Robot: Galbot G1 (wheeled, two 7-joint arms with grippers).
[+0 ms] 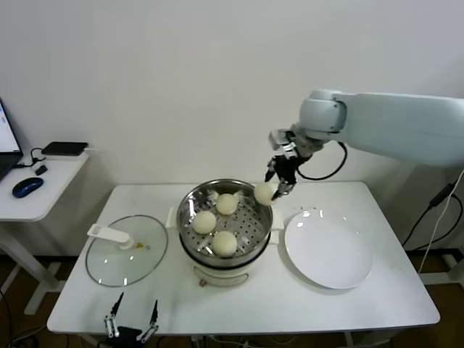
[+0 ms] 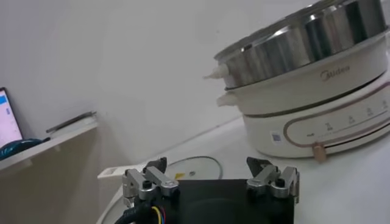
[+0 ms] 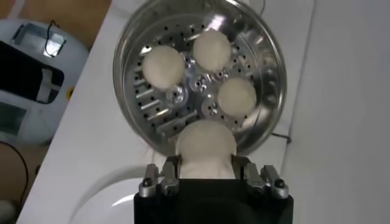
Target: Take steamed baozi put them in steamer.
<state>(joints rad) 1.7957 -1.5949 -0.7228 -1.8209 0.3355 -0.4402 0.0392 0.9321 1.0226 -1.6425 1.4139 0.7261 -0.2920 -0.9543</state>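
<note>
The steel steamer stands mid-table on its white base. Three creamy white baozi lie on its perforated tray: one at the back, one at the left, one at the front. My right gripper is shut on a fourth baozi and holds it above the steamer's back right rim. In the right wrist view that baozi sits between the fingers, over the steamer. My left gripper is open and empty, parked low at the table's front edge.
A flat white plate lies right of the steamer. A glass lid with a white handle lies to its left. A side desk with a mouse stands at far left. The steamer's white base rises ahead of the left gripper.
</note>
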